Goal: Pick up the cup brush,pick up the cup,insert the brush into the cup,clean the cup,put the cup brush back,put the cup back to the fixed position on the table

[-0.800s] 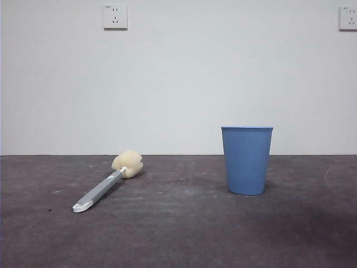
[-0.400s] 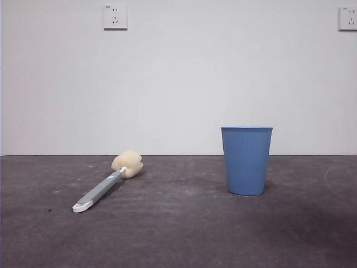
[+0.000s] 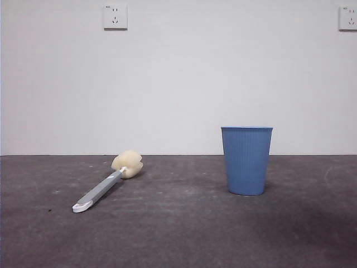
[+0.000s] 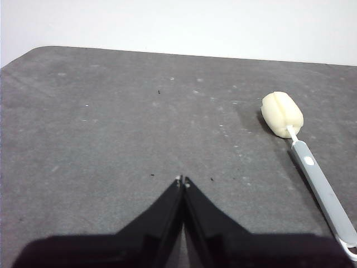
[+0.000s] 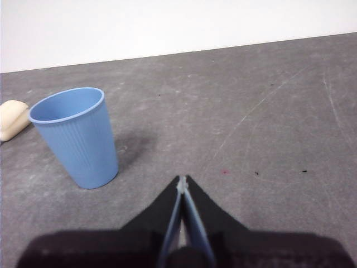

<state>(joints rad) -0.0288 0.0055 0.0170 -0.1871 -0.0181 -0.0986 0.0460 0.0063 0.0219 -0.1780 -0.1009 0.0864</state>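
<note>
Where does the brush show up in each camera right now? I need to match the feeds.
Front view: the brush lies flat on the table, left of the cup, sponge end away from the camera.
Left wrist view: whole brush shows, apart from the shut left gripper.
Right wrist view: only its sponge shows at the edge, beyond the cup.
Shared landmark: the cream sponge.

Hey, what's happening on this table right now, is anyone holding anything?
Nothing is being handled yet. The cup brush lies flat on the table, its sponge head pointing toward the wall. The cup stands upright, apart from the brush. The left tool is shut and empty, off to one side of the brush, touching nothing. The right tool is also shut and empty, near the cup.
</note>
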